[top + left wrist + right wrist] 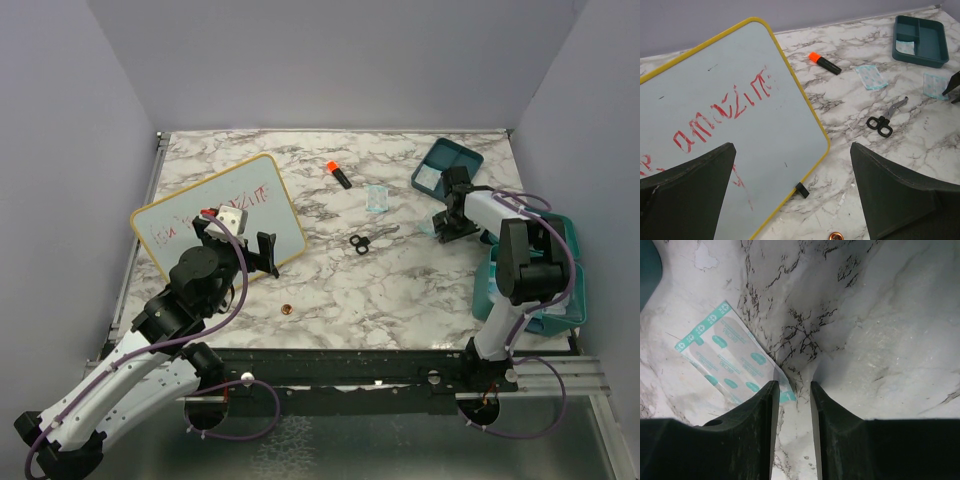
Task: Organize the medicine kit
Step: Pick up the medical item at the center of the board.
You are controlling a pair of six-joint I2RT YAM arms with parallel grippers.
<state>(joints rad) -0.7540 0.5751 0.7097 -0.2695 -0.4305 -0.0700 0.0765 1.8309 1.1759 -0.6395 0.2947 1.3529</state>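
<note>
Red handwriting (pixel 722 110) is running across the yellow-framed whiteboard (pixel 755 75) at the left of the left wrist view, but its loose strokes are not resolving into any word that can be read. In the right wrist view, left of centre, a flat white packet (pixel 722 357) is showing teal edge bands of small cross signs and teal ovals. Their white lettering is staying too small to read.

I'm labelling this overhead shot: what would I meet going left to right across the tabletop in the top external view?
Yellow-framed whiteboard → orange marker → clear bandage packet → teal tray insert → teal case. Scissors left out: they overlap the packet.
</note>
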